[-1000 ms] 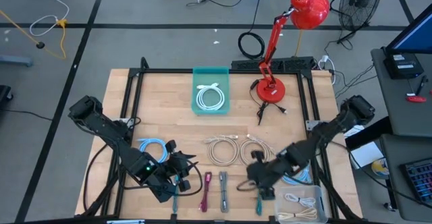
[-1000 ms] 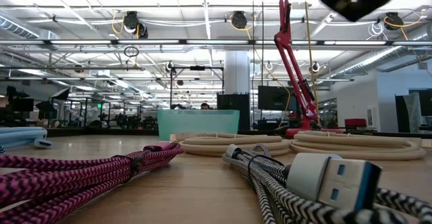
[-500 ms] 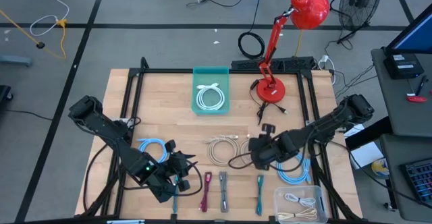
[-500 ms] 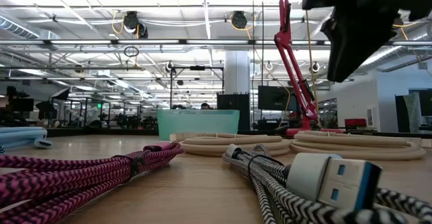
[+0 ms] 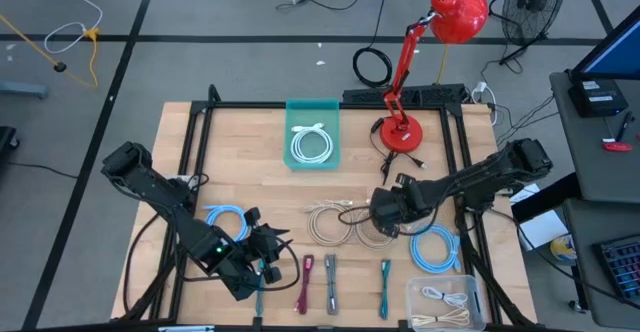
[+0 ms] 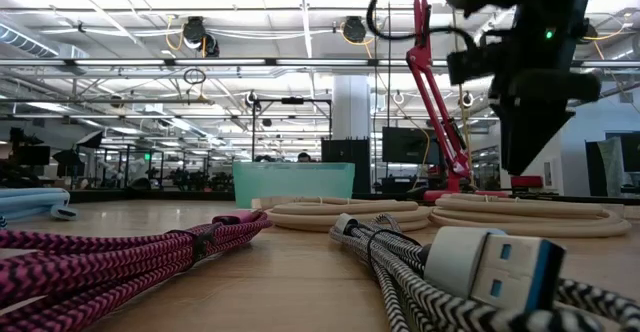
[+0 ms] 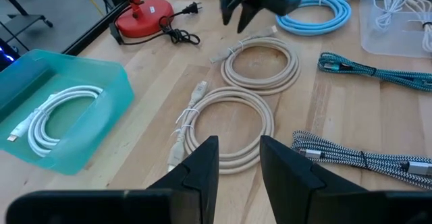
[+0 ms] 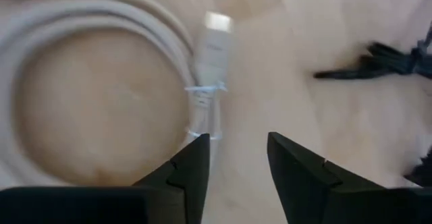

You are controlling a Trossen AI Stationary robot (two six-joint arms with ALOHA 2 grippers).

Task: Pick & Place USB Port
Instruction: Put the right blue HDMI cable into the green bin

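Note:
Two beige coiled USB cables lie flat on the table, one (image 5: 325, 222) left of the other (image 5: 362, 236). My right gripper (image 5: 385, 212) hangs open just over the right coil (image 8: 101, 8), fingers pointing down, beside that coil's plug (image 8: 216, 38) and touching nothing. In the low view it (image 6: 525, 162) stands clear above the coil (image 6: 530, 215). My left gripper (image 5: 268, 257) waits open near the table's front left, nothing between its fingers (image 7: 239, 160). A teal bin (image 5: 313, 112) at the far middle holds a white coiled cable (image 5: 312, 144).
Blue coils lie at the left (image 5: 225, 220) and right (image 5: 435, 247). Pink (image 5: 305, 282), black-and-white (image 5: 330, 282) and teal (image 5: 385, 287) bundled cables line the front edge. A clear box (image 5: 470, 307) holds more cables. A red lamp (image 5: 400, 132) stands at the far right.
My right gripper has swung from the front right, beside the clear box, toward the far edge and come down over the right beige coil, tipping from slanted to pointing nearly straight down. No cable has moved.

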